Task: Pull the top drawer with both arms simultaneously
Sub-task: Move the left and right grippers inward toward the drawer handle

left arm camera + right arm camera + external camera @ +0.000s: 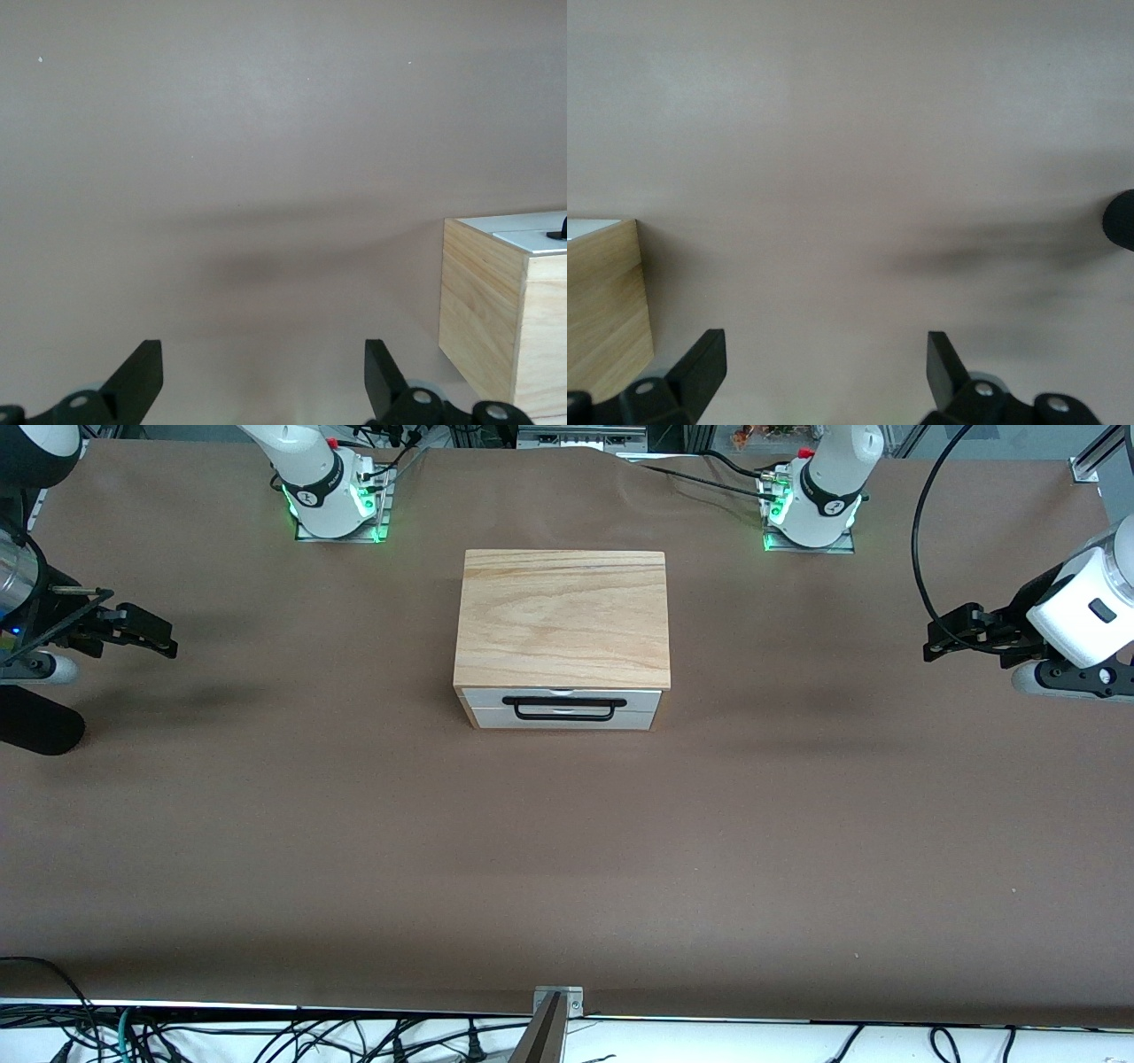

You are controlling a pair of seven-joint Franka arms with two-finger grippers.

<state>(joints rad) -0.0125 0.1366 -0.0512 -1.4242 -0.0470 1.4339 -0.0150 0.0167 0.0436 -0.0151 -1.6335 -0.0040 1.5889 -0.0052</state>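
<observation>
I see the top drawer (pixel 563 701) shut, facing the front camera in the wooden box (pixel 562 618) mid-table. My left gripper (pixel 941 638) and right gripper (pixel 159 636) hang wide open, empty, over the table's ends. The approach hasn't begun; next, both must reach the black handle (pixel 563 708).

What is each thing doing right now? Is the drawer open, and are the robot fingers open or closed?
top drawer: shut, handle untouched
lower drawer: shut
wooden box: upright on the table
left gripper: fingers open, empty, over bare table
right gripper: fingers open, empty, over bare table
</observation>
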